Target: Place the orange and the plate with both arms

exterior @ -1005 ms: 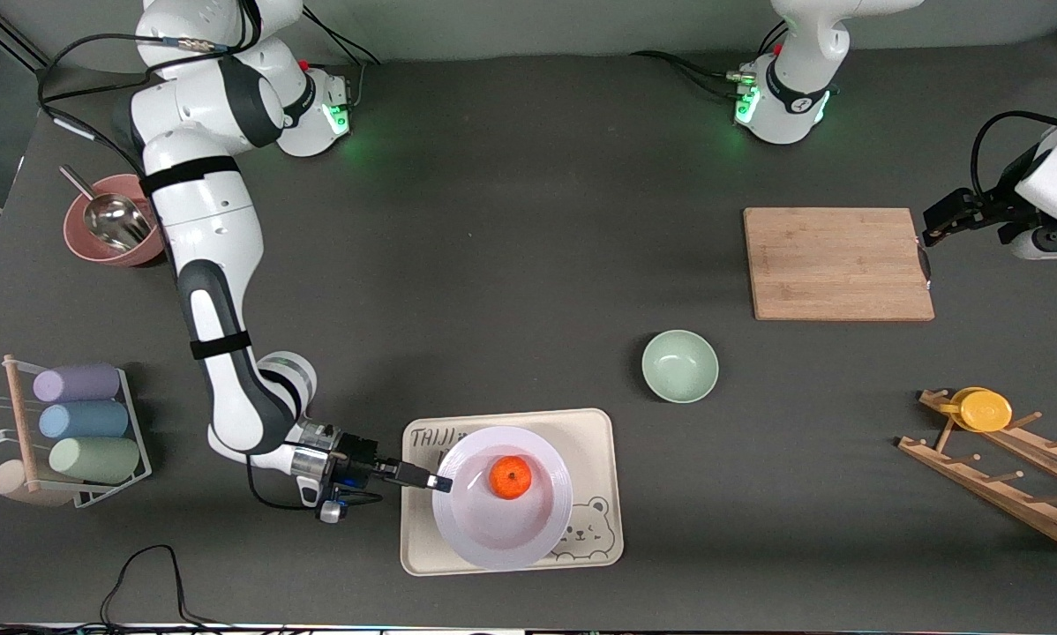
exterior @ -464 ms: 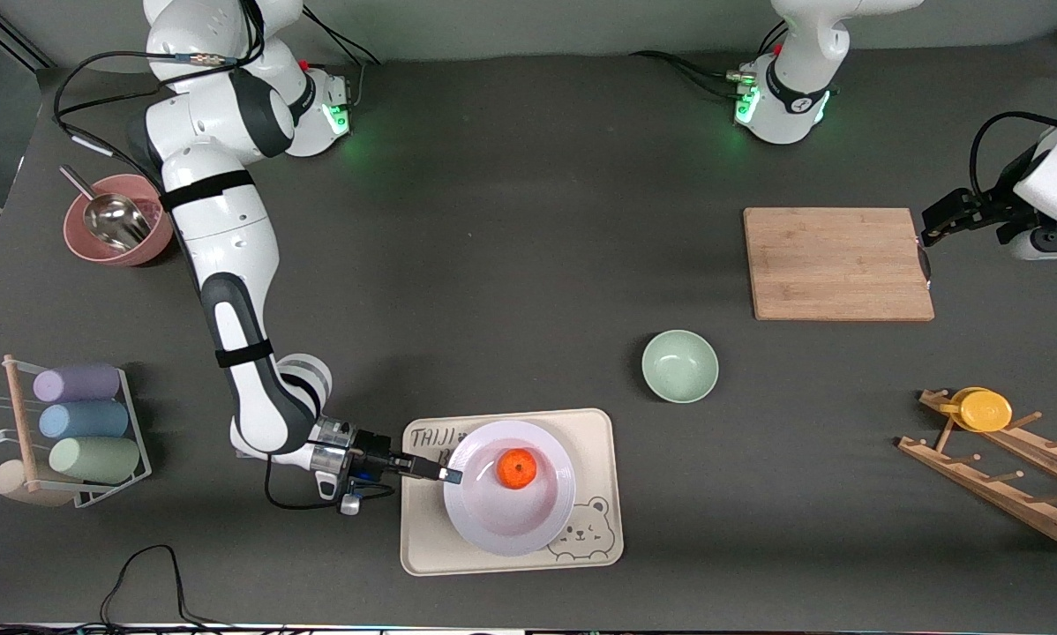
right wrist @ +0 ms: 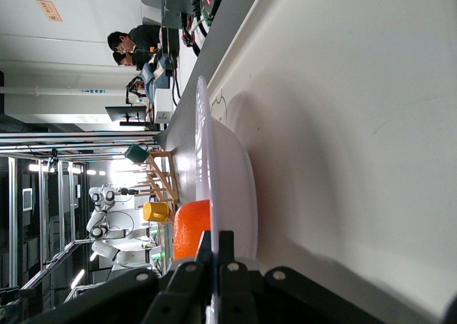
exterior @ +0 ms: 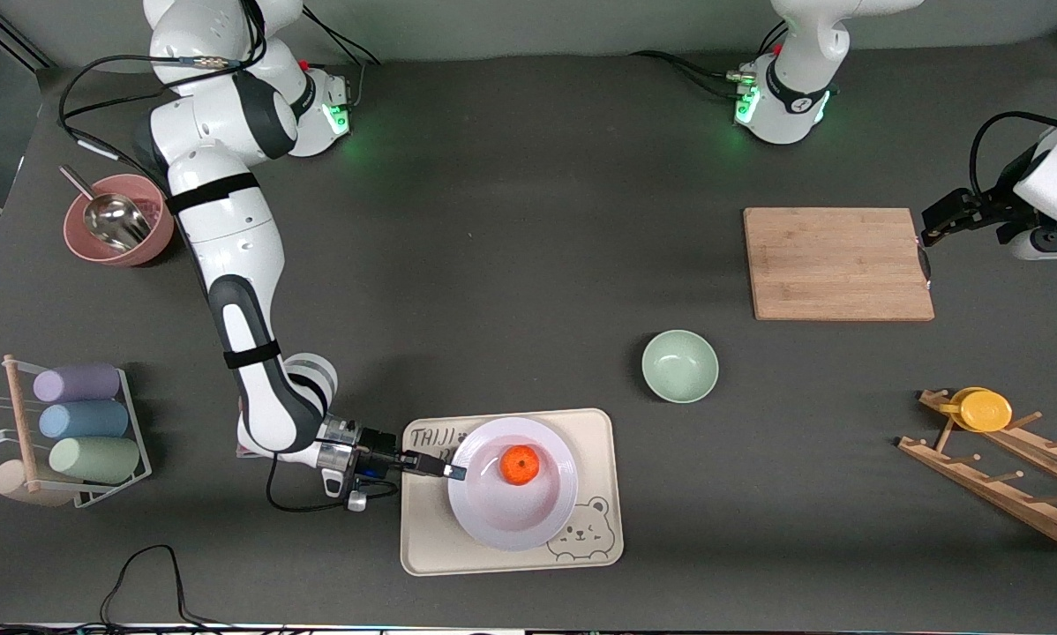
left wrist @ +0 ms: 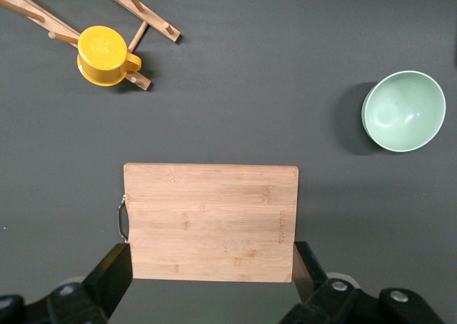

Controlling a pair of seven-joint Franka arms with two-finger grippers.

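Note:
The white plate [exterior: 513, 503] lies over the cream bear tray [exterior: 423, 542], with the orange [exterior: 519, 465] inside it. My right gripper [exterior: 454, 472] is shut on the plate's rim at the side toward the right arm's end of the table. In the right wrist view the fingers [right wrist: 216, 242] pinch the thin rim of the plate [right wrist: 232, 174], the orange [right wrist: 191, 228] shows past it, and the tray [right wrist: 343, 124] lies just under it. I cannot tell whether the plate touches the tray. My left gripper [exterior: 927, 235] waits open and empty [left wrist: 211, 261] over the cutting board's end.
A wooden cutting board [exterior: 837, 263] [left wrist: 211, 220] and a pale green bowl [exterior: 679, 365] [left wrist: 403, 111] lie toward the left arm's end. A wooden rack holds a yellow cup [exterior: 985, 410]. A pink bowl with a metal scoop [exterior: 114, 231] and a rack of pastel cups [exterior: 78, 422] stand at the right arm's end.
My right arm has carried the plate with the orange a little toward the left arm's end and lower over the tray. The left arm has not moved.

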